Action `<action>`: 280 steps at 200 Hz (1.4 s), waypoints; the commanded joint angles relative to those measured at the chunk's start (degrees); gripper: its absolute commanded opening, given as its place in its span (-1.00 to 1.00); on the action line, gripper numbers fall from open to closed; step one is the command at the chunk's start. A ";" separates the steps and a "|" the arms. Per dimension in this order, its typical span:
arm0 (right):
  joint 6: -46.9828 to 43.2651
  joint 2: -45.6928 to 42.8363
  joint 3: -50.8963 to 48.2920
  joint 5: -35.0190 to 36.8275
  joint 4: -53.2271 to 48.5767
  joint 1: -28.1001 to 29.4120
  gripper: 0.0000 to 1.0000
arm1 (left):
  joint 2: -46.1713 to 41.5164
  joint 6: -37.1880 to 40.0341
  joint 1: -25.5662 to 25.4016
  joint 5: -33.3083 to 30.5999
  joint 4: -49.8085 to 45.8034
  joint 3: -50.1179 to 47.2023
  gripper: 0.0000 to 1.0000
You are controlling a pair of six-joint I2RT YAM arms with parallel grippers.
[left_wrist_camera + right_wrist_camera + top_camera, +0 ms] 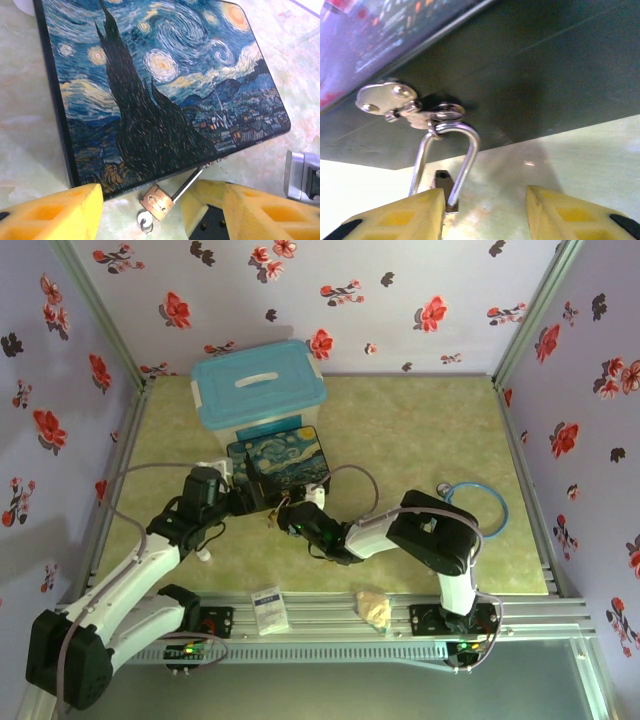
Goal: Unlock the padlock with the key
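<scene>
**Key looks seated: the turn is done**

The padlock [157, 201] hangs by its shackle [470, 137] from the clasp [387, 97] on the front edge of the painted box [150, 75]. Its brass body sits just off that edge, above the table [30, 125].

My left gripper [144, 196] is released. Its yellow fingers [50, 215] are spread to either side of the padlock and grip nothing. The small key [145, 221] juts from the padlock's bottom end. It seems to be in the keyhole, though it is too small for me to be sure.

My right gripper [485, 192] is also spread and clamps nothing. One finger sits right beside a shackle leg, and I cannot tell whether they touch. The shackle has sprung open.

I judge that the turn is done; for such a turn I would give each arm one job:

- **Holding the body:** one arm pinches the brass body across its broad faces so it cannot swing on the clasp.
- **Turning the key:** the other takes the key head squarely with its fingertips only and rolls about the key's own axis.

I would want a slow wrist roll with no sideways pull, because the key looks thin and could bend or slip out. I'd keep the shackle slack so it can pop free.
</scene>
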 commanded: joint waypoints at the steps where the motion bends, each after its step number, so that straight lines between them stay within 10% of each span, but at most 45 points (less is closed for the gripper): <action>1: 3.00 2.37 1.53 -2.45 3.39 0.82 -0.16 | 1.03 2.74 1.10 0.86 0.49 2.46 0.29; 138: 5.69 5.68 2.26 -1.85 3.43 3.07 -0.45 | 4.39 2.47 3.51 1.02 3.34 3.84 0.34; 202: 8.06 5.82 -3.59 -0.86 13.67 3.49 -0.91 | 11.06 4.79 4.07 -5.12 3.96 5.85 0.44; 280: 6.66 4.45 -4.52 3.08 13.78 4.10 -0.55 | 20.42 4.75 5.54 -9.77 15.44 3.92 0.54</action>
